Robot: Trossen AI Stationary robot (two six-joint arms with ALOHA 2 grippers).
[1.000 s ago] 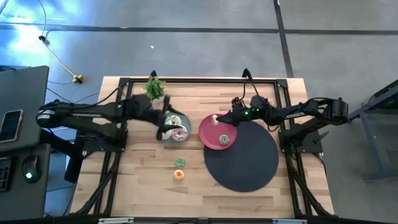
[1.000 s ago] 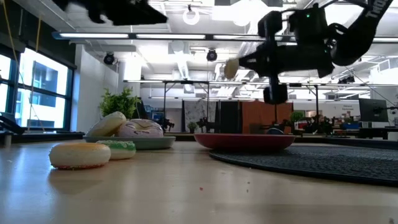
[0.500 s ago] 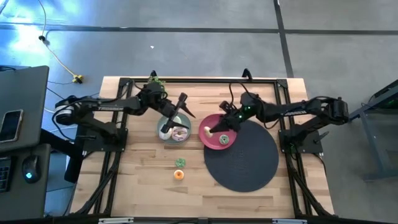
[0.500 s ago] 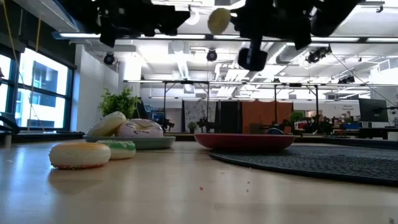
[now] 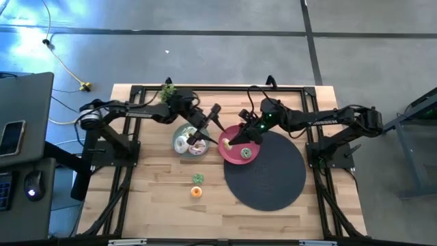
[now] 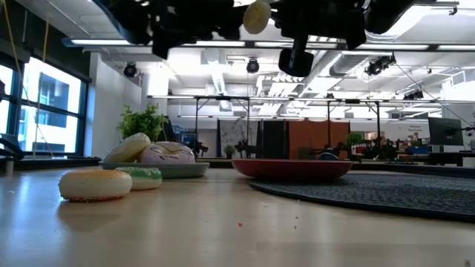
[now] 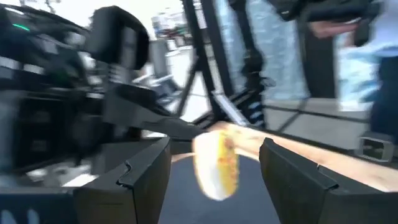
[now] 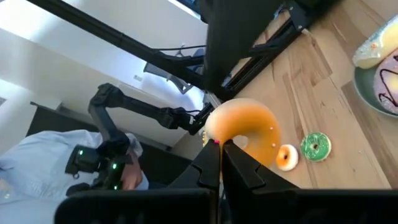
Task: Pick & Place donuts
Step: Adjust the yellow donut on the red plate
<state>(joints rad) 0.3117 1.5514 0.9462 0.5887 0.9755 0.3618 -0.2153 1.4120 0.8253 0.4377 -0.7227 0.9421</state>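
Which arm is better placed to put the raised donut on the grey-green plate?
Probably left: the open left gripper brackets the donut beside the grey-green plate; the right gripper, shut on it, sits farther.

Pale wood-grain table (image 5: 157, 205); matt, perhaps rubbery black mat (image 5: 273, 181).

This is a robotics lab set in a large open-plan office or workshop hall. The low view shows a white exposed ceiling with long strip lights (image 6: 223, 46), tall windows (image 6: 44, 104) and distant desks with monitors (image 6: 445, 132). From above, a pale wooden table (image 5: 157, 198) in a black metal frame stands on a grey concrete floor (image 5: 205, 55), beside a dark desk with a computer mouse (image 5: 31, 186).
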